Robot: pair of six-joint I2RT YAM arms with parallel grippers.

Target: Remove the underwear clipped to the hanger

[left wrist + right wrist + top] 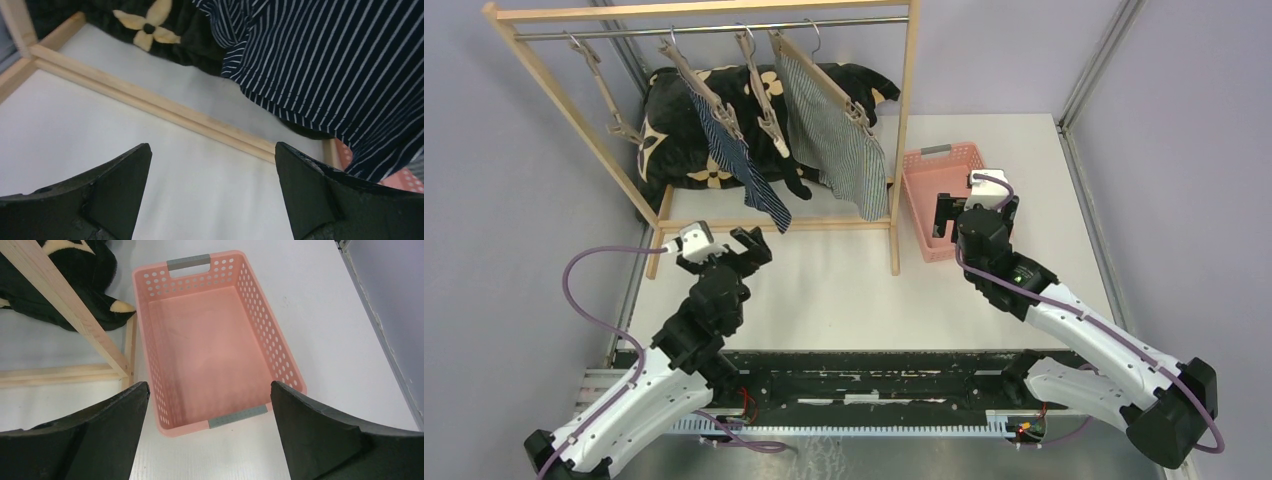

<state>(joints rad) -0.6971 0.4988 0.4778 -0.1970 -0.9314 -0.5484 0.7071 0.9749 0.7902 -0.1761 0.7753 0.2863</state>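
While near navy underwear (325,60), left end effector (213,145) spread; right end effector (210,385) likewise

No readable text, label, brand or number on anything in view.

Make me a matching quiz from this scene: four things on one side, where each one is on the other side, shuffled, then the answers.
Things
1. navy striped underwear
2. grey striped underwear
3. pink basket
4. flowered cushion

Places
A. below the open right gripper
B. lying behind the hanging clothes
C. hanging just ahead of the open left gripper
D. clipped nearest the right post of the rack

Pairs: 1-C, 2-D, 3-A, 4-B
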